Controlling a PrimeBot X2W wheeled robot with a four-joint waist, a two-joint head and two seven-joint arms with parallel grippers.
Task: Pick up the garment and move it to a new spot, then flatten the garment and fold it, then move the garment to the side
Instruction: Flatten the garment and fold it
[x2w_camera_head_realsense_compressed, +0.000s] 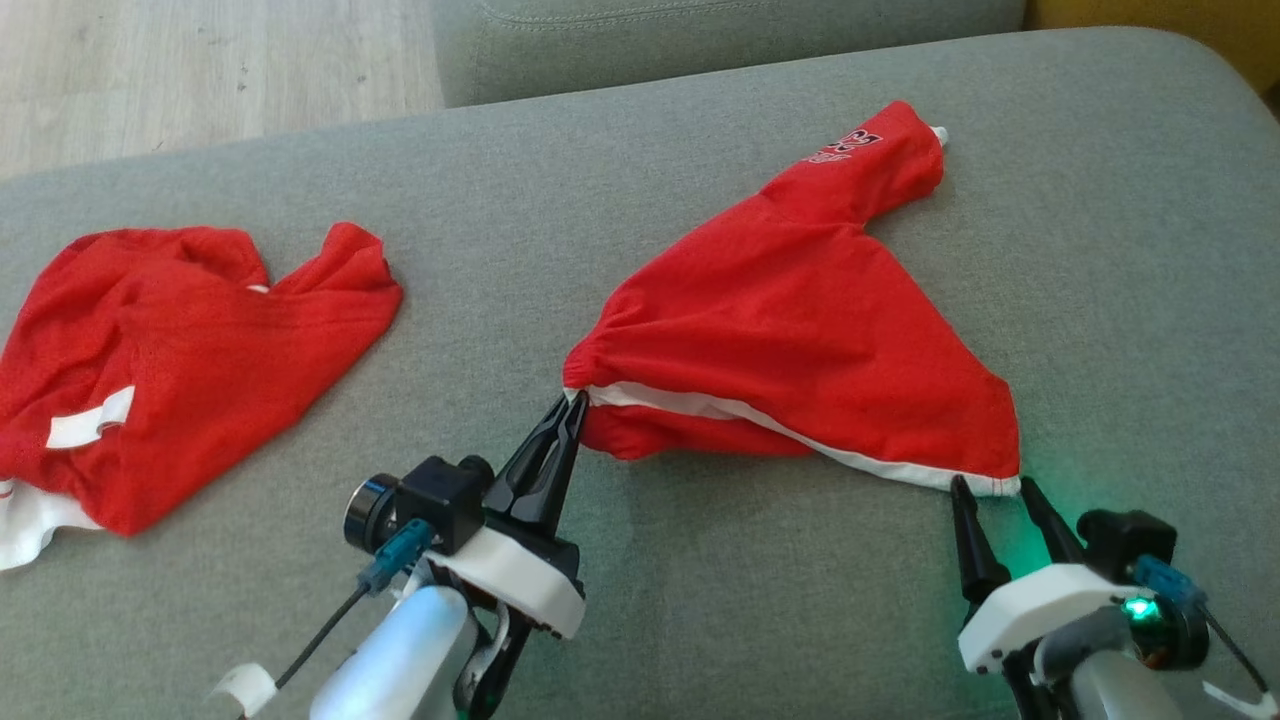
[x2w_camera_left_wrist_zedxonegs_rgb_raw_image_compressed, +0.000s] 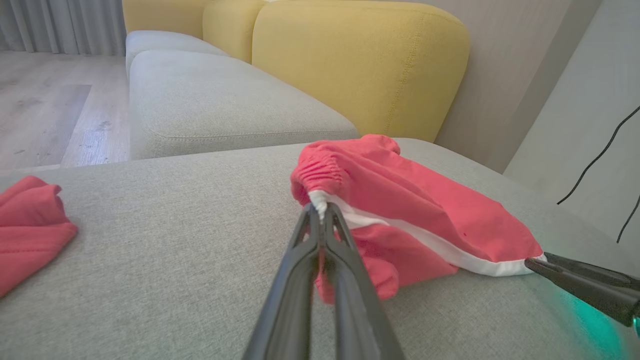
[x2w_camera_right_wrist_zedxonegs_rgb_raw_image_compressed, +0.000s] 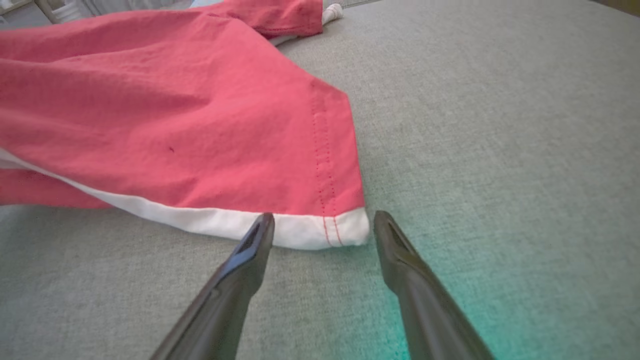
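the red garment (x2w_camera_head_realsense_compressed: 800, 310) is laid on the grey sofa cushion (x2w_camera_head_realsense_compressed: 700, 600), right of centre and well apart from a second red garment (x2w_camera_head_realsense_compressed: 170, 340) lying at the left. its near left corner, where the white trim is gathered, is pinched between the pressed-together fingers of the left end effector (x2w_camera_head_realsense_compressed: 573, 400) and appears to be lifted slightly off the cushion. the right end effector (x2w_camera_head_realsense_compressed: 992, 483) is spread, with its fingertips set either side of the white-hemmed near right corner, and nothing is gripped there yet.

this arrangement is judged to serve the flattening. with one corner held and the other framed for a grasp, the trimmed edge could be drawn taut between the two.

the long axis is taken along that trimmed edge, running left to right and slanting a little nearer at the right. from this base the cloth narrows to a tip pointed far and to the right, where a printed mark is seen. folds are bunched at the left corner, while the right side lies smoother.
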